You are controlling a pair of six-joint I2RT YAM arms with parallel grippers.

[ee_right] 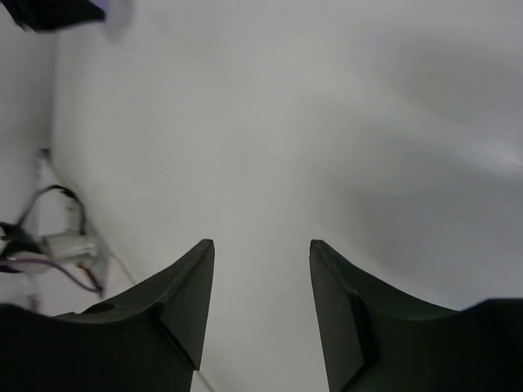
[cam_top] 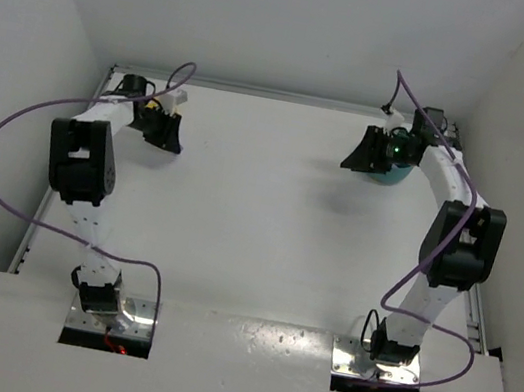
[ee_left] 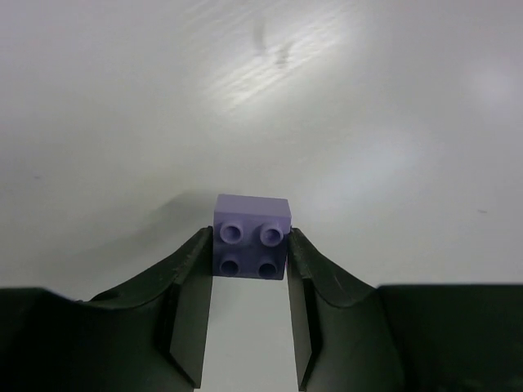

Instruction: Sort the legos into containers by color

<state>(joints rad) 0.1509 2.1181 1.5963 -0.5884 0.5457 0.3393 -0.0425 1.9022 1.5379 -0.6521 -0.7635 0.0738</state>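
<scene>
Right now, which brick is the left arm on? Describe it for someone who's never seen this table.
On the white table, find the far left corner, where the left gripper hangs. Between its jaws sits a pale purple brick: square, four studs up.

Bright overhead light, glare on table [ee_left: 278, 73], wrist cams soft.

A pale purple lego [ee_left: 252, 235], its four studs up, is seen above the white table [ee_left: 261, 98]. It is gripped between the dark jaws of the left gripper [ee_left: 250, 243], each pressed against one side.
</scene>
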